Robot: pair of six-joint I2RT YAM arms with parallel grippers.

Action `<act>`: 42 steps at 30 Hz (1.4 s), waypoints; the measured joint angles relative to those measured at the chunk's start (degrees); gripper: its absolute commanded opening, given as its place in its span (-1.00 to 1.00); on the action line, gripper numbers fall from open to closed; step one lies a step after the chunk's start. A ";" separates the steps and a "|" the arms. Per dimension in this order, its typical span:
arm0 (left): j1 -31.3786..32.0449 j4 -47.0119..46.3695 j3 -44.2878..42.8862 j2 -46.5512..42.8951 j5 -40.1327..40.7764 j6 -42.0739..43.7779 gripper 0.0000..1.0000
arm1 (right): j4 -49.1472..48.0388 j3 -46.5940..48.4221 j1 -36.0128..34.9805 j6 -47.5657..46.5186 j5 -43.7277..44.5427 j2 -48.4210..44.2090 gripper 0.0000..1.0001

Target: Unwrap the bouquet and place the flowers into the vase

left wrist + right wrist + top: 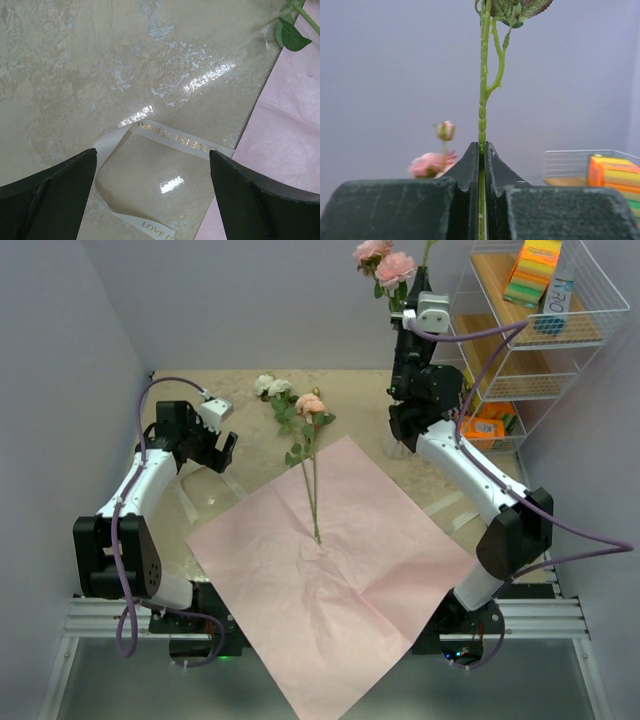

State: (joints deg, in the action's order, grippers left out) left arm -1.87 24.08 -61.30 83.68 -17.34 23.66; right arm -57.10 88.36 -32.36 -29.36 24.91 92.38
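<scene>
Lying flat over the table (200,380), the pink paper (330,590) is fully opened. The flowers (305,440) rest on it, blooms toward the far side. The right gripper (481,147) is raised at the back, clamped tight on one green stem (482,90) held upright. The left gripper (152,200) hovers over the ribbon (175,139), jaws wide apart and holding nothing. The vase (394,448) sits mostly hidden behind the right arm (only a white sliver shows). Best to keep the stem vertical, line its foot over the rim, and release only once it's inside.
</scene>
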 measured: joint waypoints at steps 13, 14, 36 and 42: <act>-0.46 0.02 -0.11 0.02 0.04 1.49 0.97 | -13.35 3.80 5.29 -11.58 4.15 6.51 -1.00; -0.50 0.04 -0.22 0.04 0.04 1.53 0.98 | -14.12 4.24 5.84 -11.87 4.15 6.69 -1.00; -0.76 0.74 -1.64 1.64 -0.48 3.32 0.98 | -17.20 8.59 8.63 -15.52 6.64 15.02 -1.00; -0.81 0.74 -1.64 1.90 -0.48 3.58 0.98 | -17.55 6.60 8.35 -16.52 8.52 14.93 -1.00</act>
State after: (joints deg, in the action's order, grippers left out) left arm -2.68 24.82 -62.94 85.58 -17.82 27.24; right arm -74.65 94.96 -24.01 -45.89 33.43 107.31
